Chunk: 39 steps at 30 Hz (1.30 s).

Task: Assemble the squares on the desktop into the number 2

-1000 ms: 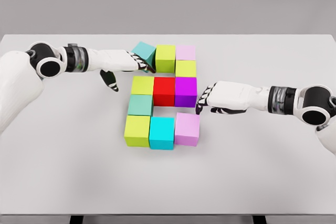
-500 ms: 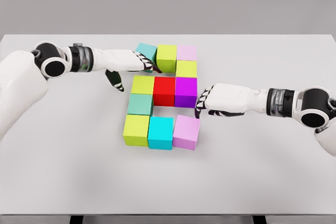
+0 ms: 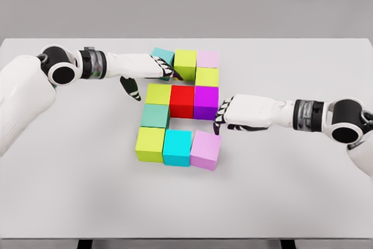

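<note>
Coloured cubes lie grouped mid-table. Top row: teal cube (image 3: 161, 55), lime cube (image 3: 185, 63), pale pink cube (image 3: 207, 58), with a yellow-green cube (image 3: 206, 76) below the pink one. Middle row: lime (image 3: 158, 94), red (image 3: 182, 101), purple (image 3: 206, 102). A green-teal cube (image 3: 155, 116) sits under it at left. Bottom row: lime (image 3: 151, 144), cyan (image 3: 178, 147), and a slightly turned lilac cube (image 3: 206, 150). My left hand (image 3: 152, 72) lies flat and open, fingertips against the teal cube's front. My right hand (image 3: 224, 115) is open, fingertips beside the purple cube, just above the lilac one.
The white table (image 3: 291, 190) stretches wide on both sides and in front of the cubes. Its front edge (image 3: 186, 238) runs along the bottom of the view, and a grey wall stands behind it.
My left hand has slid right along the teal cube, which now sits closer to the lime one. My right hand has crept left, and the lilac cube has shifted down and turned slightly.
</note>
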Motion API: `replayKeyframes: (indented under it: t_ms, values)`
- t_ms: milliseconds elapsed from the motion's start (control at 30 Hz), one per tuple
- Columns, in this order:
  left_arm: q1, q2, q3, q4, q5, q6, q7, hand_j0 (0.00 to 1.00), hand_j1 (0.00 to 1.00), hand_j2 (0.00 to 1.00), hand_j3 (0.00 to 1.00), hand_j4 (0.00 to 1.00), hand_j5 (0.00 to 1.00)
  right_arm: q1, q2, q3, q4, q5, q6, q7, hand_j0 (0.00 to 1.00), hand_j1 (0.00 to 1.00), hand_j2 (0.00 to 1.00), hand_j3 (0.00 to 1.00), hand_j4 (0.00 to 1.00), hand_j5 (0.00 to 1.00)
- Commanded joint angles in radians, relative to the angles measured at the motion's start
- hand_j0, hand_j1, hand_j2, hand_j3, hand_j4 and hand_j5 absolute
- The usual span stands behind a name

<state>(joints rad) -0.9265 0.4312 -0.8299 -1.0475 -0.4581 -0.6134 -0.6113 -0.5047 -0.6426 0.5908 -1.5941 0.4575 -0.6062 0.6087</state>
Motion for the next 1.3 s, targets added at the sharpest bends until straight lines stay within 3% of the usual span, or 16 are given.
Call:
replayKeyframes:
  t_ms: [0, 300, 433, 600, 1033, 1133, 1267]
  values:
    - [0.0, -0.002, 0.002, 0.0, 0.006, 0.003, 0.0, 1.0, 1.0, 1.0, 1.0, 1.0, 1.0, 0.0, 0.0, 0.007, -0.013, 0.004, -0.005, 0.002, 0.55, 0.55, 0.55, 0.55, 0.55, 0.55]
    - [-0.002, -0.016, 0.003, 0.0, 0.007, 0.003, 0.0, 1.0, 1.0, 1.0, 1.0, 1.0, 1.0, -0.002, -0.003, -0.005, -0.007, 0.007, -0.005, 0.002, 0.55, 0.55, 0.55, 0.55, 0.55, 0.55]
    - [-0.003, 0.009, 0.006, 0.0, 0.009, 0.003, 0.0, 1.0, 1.0, 1.0, 1.0, 1.0, 1.0, -0.002, -0.005, -0.011, 0.039, 0.006, -0.005, 0.002, 0.55, 0.55, 0.55, 0.55, 0.55, 0.55]
    - [-0.003, 0.061, 0.008, -0.039, 0.05, 0.003, 0.0, 1.0, 1.0, 1.0, 1.0, 1.0, 1.0, -0.002, -0.015, -0.014, 0.042, 0.003, -0.005, 0.002, 0.55, 0.55, 0.55, 0.55, 0.55, 0.55]
    - [0.003, 0.187, 0.012, -0.118, 0.121, 0.003, 0.0, 1.0, 1.0, 1.0, 1.0, 1.0, 1.0, 0.044, -0.114, -0.014, -0.076, -0.008, -0.005, 0.002, 0.55, 0.55, 0.55, 0.55, 0.55, 0.55]
    - [0.009, 0.189, 0.034, -0.079, 0.11, 0.003, 0.0, 1.0, 1.0, 1.0, 1.0, 1.0, 1.0, 0.051, -0.114, -0.009, -0.078, -0.007, -0.005, 0.002, 0.55, 0.55, 0.55, 0.55, 0.55, 0.55]
    - [-0.006, 0.156, 0.037, 0.066, 0.107, 0.003, 0.0, 1.0, 1.0, 1.0, 1.0, 1.0, 1.0, 0.052, -0.106, 0.003, -0.078, -0.003, -0.005, 0.002, 0.55, 0.55, 0.55, 0.55, 0.55, 0.55]
